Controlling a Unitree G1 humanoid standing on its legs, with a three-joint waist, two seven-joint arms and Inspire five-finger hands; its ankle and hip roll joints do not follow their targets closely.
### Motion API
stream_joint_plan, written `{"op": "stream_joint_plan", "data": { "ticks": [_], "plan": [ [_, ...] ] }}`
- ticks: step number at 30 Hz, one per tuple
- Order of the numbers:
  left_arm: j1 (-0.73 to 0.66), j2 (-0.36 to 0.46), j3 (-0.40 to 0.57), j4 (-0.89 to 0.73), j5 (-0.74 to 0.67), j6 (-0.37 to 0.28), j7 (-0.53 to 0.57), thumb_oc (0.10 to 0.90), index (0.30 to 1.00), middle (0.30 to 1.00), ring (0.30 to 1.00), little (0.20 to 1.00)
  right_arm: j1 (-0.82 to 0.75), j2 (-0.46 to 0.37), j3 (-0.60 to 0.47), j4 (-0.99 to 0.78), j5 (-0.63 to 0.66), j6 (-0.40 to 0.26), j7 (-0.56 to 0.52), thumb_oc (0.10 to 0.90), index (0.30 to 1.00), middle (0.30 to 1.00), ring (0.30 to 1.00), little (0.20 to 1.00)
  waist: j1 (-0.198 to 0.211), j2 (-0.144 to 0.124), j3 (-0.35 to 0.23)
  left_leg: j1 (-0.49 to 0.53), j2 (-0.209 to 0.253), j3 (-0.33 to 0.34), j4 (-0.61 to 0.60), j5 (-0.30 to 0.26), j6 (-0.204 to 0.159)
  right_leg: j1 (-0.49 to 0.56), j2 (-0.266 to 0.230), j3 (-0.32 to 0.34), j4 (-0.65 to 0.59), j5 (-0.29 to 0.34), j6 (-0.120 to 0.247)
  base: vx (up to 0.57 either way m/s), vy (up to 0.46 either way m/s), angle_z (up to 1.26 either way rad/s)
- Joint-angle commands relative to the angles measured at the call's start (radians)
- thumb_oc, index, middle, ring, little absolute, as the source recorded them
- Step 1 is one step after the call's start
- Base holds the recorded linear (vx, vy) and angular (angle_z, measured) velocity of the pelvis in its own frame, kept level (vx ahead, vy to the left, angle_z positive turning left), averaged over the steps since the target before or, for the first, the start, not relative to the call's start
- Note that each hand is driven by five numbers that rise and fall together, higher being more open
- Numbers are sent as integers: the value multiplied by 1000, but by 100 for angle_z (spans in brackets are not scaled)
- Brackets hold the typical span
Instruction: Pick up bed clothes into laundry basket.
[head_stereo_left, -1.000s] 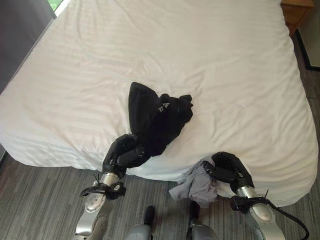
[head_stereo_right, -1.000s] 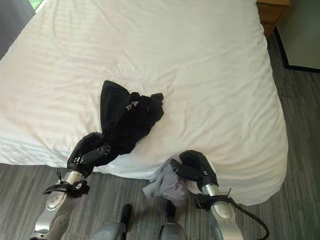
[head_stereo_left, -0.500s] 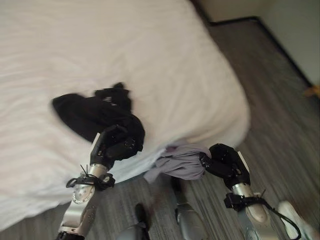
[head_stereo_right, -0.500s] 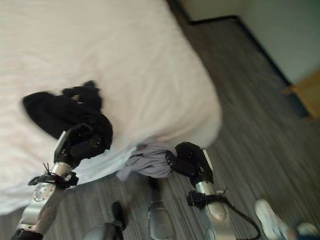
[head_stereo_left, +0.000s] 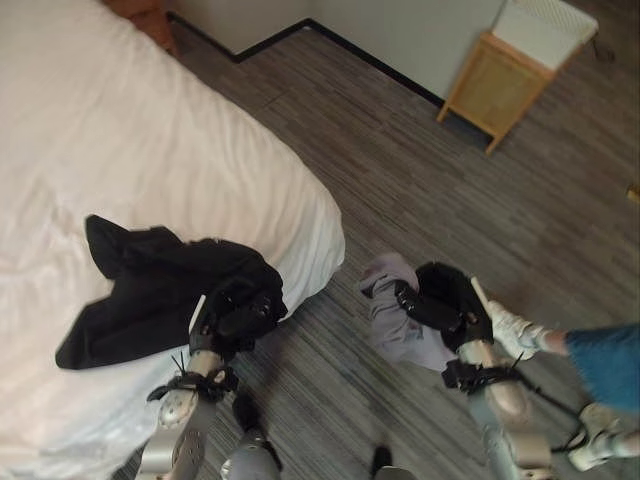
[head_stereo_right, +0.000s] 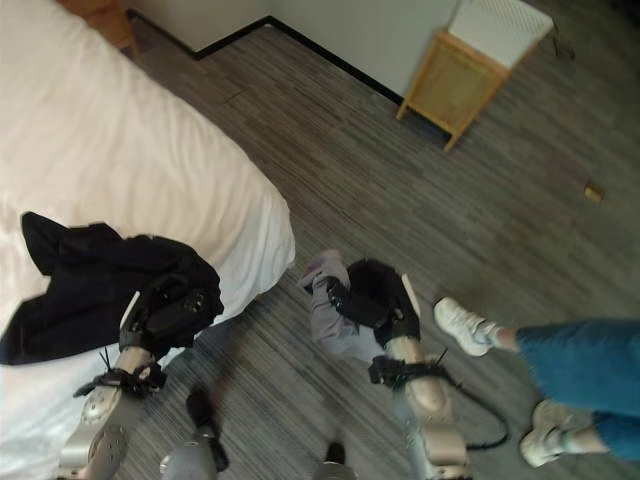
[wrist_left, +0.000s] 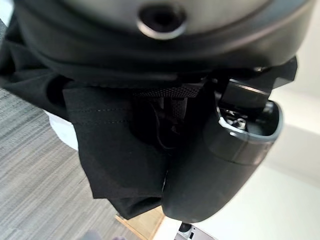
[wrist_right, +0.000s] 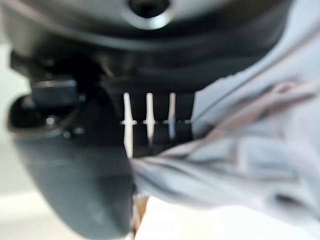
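Now both hands hold clothes

Left hand (head_stereo_left: 236, 318) has its fingers curled around the black garment (head_stereo_left: 140, 290), which lies on the white bed (head_stereo_left: 110, 140). Right hand (head_stereo_left: 445, 305) grips the grey garment (head_stereo_left: 395, 320) over the floor (head_stereo_left: 420, 170), near a person's shoe (head_stereo_left: 512, 326).

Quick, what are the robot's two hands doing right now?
Left hand: shut on the black garment.
Right hand: shut on the grey garment.

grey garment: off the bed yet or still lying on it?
Off the bed. The grey garment hangs bunched from the right hand over the floor, beside the bed.
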Motion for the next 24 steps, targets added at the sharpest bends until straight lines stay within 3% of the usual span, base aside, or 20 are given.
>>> {"op": "stream_joint_plan", "data": {
  "ticks": [1,2,3,4,6,7,8,9,11,12,16,20,21,24],
  "plan": [
    [-53,38,43,-124,46,-98,-24,400,300,300,300,300,-24,-46,-82,-133,61,-104,-4,400,300,300,300,300,-5,0,15,-110,40,-300,130,-16,-117,100,15,45,124,-134,-39,-244,-293,-60],
    [-49,39,47,-129,62,-108,-17,400,300,300,300,300,-61,-58,-60,-115,63,-104,-15,400,300,300,300,300,20,-14,33,-91,-43,-504,185,-97,-107,76,15,84,144,-129,-49,-315,-368,-68],
    [-40,33,59,-132,58,-105,-12,400,300,300,300,300,-85,-49,-41,-100,108,-113,-15,400,300,300,300,300,33,-34,40,-71,-125,-622,255,-187,-106,52,17,124,154,-110,-60,-355,-460,-116],
    [-8,25,78,-142,49,-99,-31,400,300,300,300,300,-82,-54,-38,-98,115,-108,16,400,300,300,300,300,31,-54,33,-46,-206,-685,371,-284,-86,18,29,181,138,-79,-80,-234,-325,-124],
    [-8,25,78,-142,48,-98,-32,400,300,300,300,300,-82,-53,-38,-99,115,-108,16,400,300,300,300,300,30,-54,30,-53,-207,-685,374,-282,-85,13,29,181,137,-76,-79,-82,-144,-133],
    [11,22,90,-156,58,-92,-47,400,300,300,300,300,-61,-58,-47,-107,97,-99,34,400,300,300,300,300,28,-61,21,-45,-287,-715,459,-335,-58,-2,48,214,124,-59,-96,-41,-178,-67],
    [19,16,91,-159,58,-89,-50,400,300,300,300,300,-56,-57,-52,-103,80,-96,33,400,300,300,300,300,25,-60,16,-36,-316,-710,448,-368,-37,-8,62,231,126,-54,-101,-45,-157,-27],
    [24,2,89,-157,48,-86,-54,400,300,300,300,300,-59,-56,-55,-98,62,-97,27,400,300,300,300,300,8,-43,2,3,-329,-680,371,-394,-8,-18,85,234,124,-44,-99,6,13,-47],
    [4,-4,54,-130,45,-92,-50,400,300,300,300,300,-59,-45,-47,-87,59,-103,20,400,300,300,300,300,-3,-12,-16,90,-315,-645,196,-357,7,-23,104,226,112,-30,-94,-51,130,-90],
    [-25,7,22,-123,69,-90,-45,400,300,300,300,300,-53,-35,-53,-86,45,-101,7,400,300,300,300,300,-18,-4,-30,103,-333,-670,150,-342,19,-42,107,222,113,-27,-89,-120,112,-64],
    [-55,14,8,-125,74,-96,-36,400,300,300,300,300,-14,6,-53,-84,54,-100,5,400,300,300,300,300,-61,3,-68,118,-329,-656,79,-302,18,-51,106,222,99,-16,-86,-65,45,7],
    [-37,-3,4,-114,63,-86,-42,400,300,300,300,300,-4,8,-29,-71,48,-89,18,400,300,300,300,300,-63,5,-79,130,-337,-665,74,-303,24,-46,104,229,94,-17,-90,6,18,7],
    [-46,37,136,-84,127,-63,72,400,300,300,300,300,29,10,-175,-36,73,-84,-107,400,300,300,300,300,-21,42,-64,163,-265,-465,62,-244,-17,76,17,-55,109,-83,-70,32,34,3],
    [-46,28,124,-76,113,-55,73,400,300,300,300,300,30,18,-180,-27,65,-80,-123,400,300,300,300,300,-26,41,-72,173,-270,-457,52,-247,-12,75,13,-46,109,-82,-64,40,38,1]
  ]
}}
